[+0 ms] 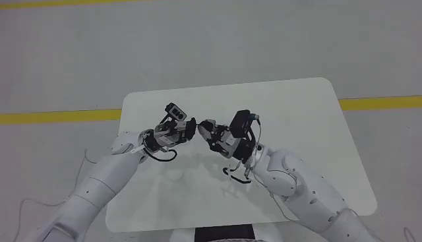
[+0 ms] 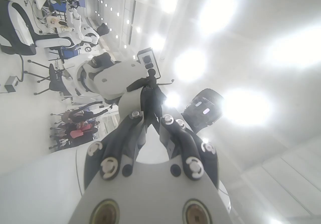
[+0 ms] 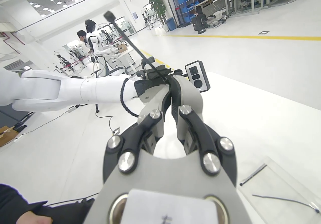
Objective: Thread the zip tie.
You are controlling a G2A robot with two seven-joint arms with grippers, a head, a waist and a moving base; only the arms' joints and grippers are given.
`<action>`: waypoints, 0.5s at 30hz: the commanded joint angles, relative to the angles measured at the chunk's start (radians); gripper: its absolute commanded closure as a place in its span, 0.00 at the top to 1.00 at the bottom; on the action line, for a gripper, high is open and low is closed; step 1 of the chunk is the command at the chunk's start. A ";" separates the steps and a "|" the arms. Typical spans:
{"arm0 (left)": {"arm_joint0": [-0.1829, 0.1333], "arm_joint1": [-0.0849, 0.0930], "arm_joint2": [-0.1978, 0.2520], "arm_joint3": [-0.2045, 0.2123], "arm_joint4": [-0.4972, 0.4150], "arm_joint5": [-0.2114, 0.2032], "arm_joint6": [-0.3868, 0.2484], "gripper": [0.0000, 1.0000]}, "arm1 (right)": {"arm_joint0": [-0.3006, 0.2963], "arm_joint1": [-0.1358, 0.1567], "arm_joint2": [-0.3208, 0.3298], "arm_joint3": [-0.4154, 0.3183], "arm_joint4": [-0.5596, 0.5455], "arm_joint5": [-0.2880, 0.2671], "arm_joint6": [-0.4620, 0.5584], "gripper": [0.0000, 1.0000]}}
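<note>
Right gripper (image 3: 171, 84), left gripper (image 3: 154, 71) both pinching zip tie (image 3: 133, 43).

Tail of zip tie (image 3: 130, 42) hidden inside right gripper (image 3: 172, 84).

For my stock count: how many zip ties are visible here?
3. One zip tie is pinched by the left gripper and the right gripper; two more zip ties lie in the clear tray on the table. Others may be hidden.

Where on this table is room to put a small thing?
Free: the table along its far edge, and its near middle between the arms. Crowded: where left end effector and right end effector hold the zip tie; also the clear tray.
</note>
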 commanded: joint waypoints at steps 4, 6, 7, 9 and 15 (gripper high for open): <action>0.000 0.000 0.000 0.000 0.000 0.000 0.000 0.00 | -0.005 -0.004 0.004 0.010 0.003 0.012 -0.001 0.00; 0.000 0.000 0.000 0.000 0.000 0.000 0.000 0.00 | -0.007 -0.005 0.006 0.015 0.006 0.016 -0.001 0.00; 0.000 0.000 0.000 0.000 0.000 0.000 0.000 0.00 | -0.007 -0.006 0.007 0.016 0.007 0.018 -0.001 0.00; 0.000 0.000 0.000 0.000 0.000 0.000 0.000 0.00 | -0.009 -0.008 0.008 0.020 0.009 0.019 0.000 0.00; 0.000 0.000 0.000 0.000 0.000 0.000 0.000 0.00 | -0.012 -0.011 0.015 0.027 0.017 0.020 0.003 0.00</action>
